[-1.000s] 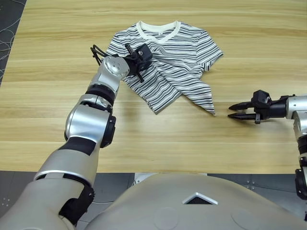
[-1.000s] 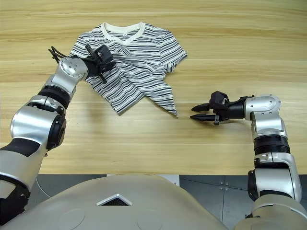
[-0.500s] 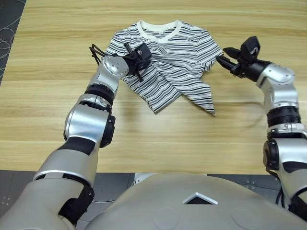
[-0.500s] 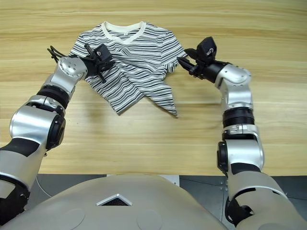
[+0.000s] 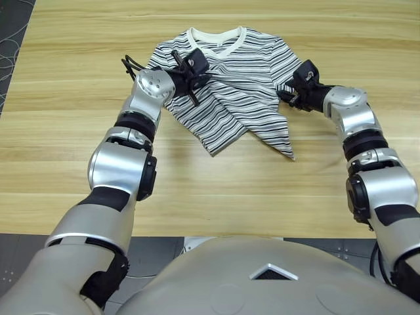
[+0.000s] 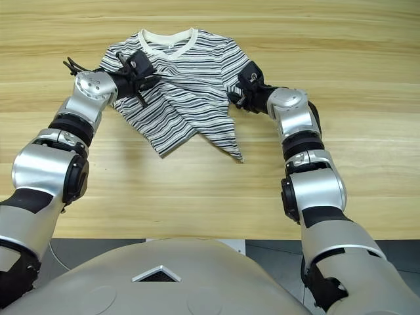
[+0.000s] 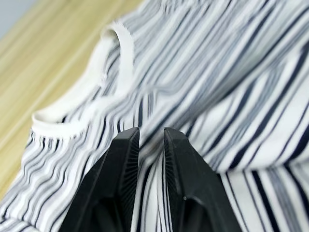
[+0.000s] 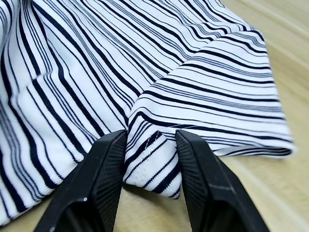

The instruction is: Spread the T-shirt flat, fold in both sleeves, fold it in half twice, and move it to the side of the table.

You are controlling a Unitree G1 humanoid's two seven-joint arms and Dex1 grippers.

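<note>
Light wooden table point(image 5: 262, 197), dark floor point(image 5: 10, 33)

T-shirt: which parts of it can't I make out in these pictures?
Left sleeve: eye views, mostly under the left gripper.
Right sleeve cuff corner: eye views, behind the right gripper.
T-shirt lower half: folded over itself, under layers hidden.
Left wrist view: T-shirt blurred, its outline cut off by the edges.

No lettering, label, number or sign can be read anywhere in the scene, neither on the striped T-shirt point(image 5: 239, 82) nor on the wooden table point(image 5: 72, 167) beneath it.
</note>
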